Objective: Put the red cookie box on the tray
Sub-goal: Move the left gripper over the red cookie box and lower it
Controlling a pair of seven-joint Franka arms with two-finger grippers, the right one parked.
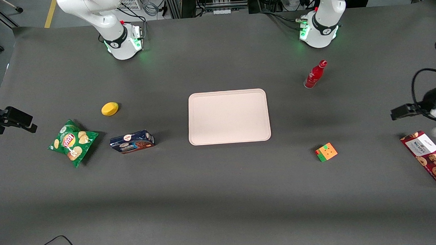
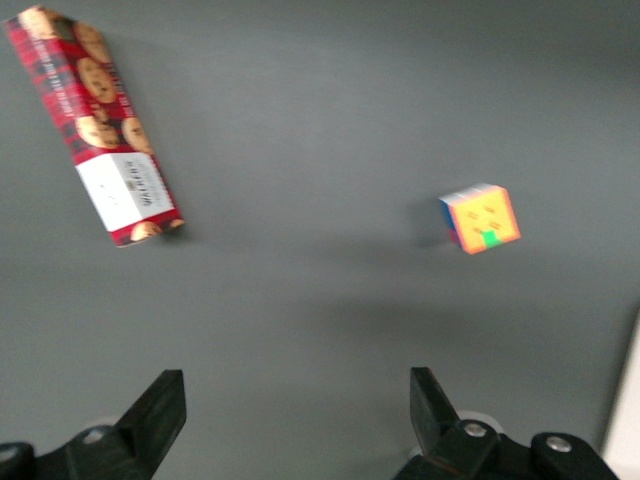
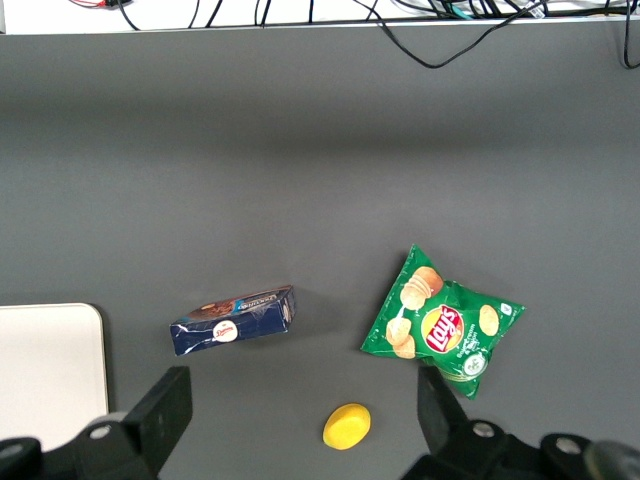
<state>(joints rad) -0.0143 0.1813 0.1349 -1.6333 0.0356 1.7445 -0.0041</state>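
The red cookie box [image 1: 427, 158] [image 2: 100, 130] lies flat on the dark table at the working arm's end, its white label end pointing toward the gripper. My left gripper [image 1: 402, 112] [image 2: 295, 385] hovers above the table a little farther from the front camera than the box. It is open, with only bare table between its fingers. The pale tray [image 1: 228, 116] sits in the middle of the table with nothing on it, well away from the box.
A colourful cube [image 1: 326, 152] [image 2: 480, 218] lies between the tray and the red cookie box. A red bottle [image 1: 315, 74] stands near the working arm's base. A dark-blue cookie box [image 1: 132, 141], a green chips bag [image 1: 71, 142] and a yellow fruit [image 1: 110, 109] lie toward the parked arm's end.
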